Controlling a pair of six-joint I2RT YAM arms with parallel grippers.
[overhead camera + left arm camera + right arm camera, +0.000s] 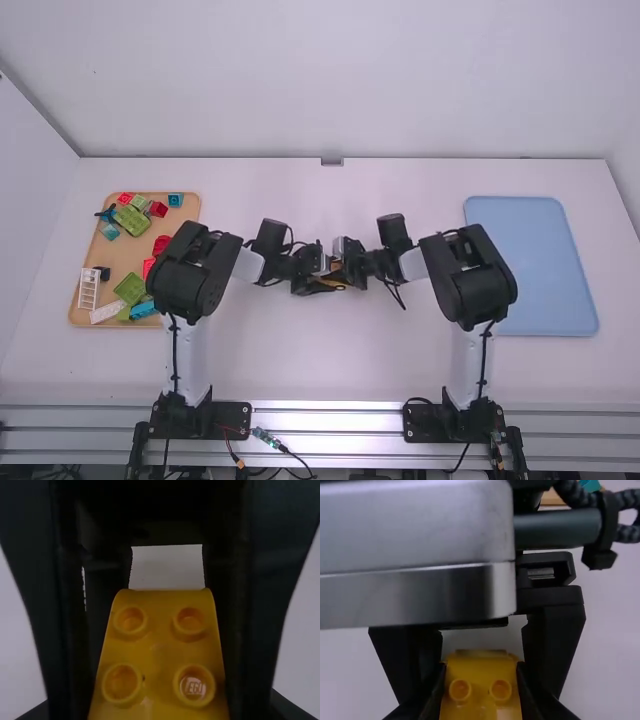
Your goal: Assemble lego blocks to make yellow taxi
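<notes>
In the high view my left gripper [316, 282] and right gripper [346, 268] meet over the table's middle, with a small yellow piece [338, 284] between them. Yellow blocks [160, 652] with round studs fill the lower middle of the left wrist view, the right gripper's dark fingers along both sides. My left gripper [160, 707] is shut on them, its fingers largely hidden. From the right wrist, my right gripper [481, 695] is shut on the yellow blocks [481, 672], and the left gripper's fingers [556, 645] flank them from the far side. Their lower part is hidden.
At the left, a wooden tray [88, 290] holds several green, red, blue and white blocks, partly under the left arm. A light blue tray [540, 262] lies at the right, beside the right arm. A wall rises behind the table [330, 365].
</notes>
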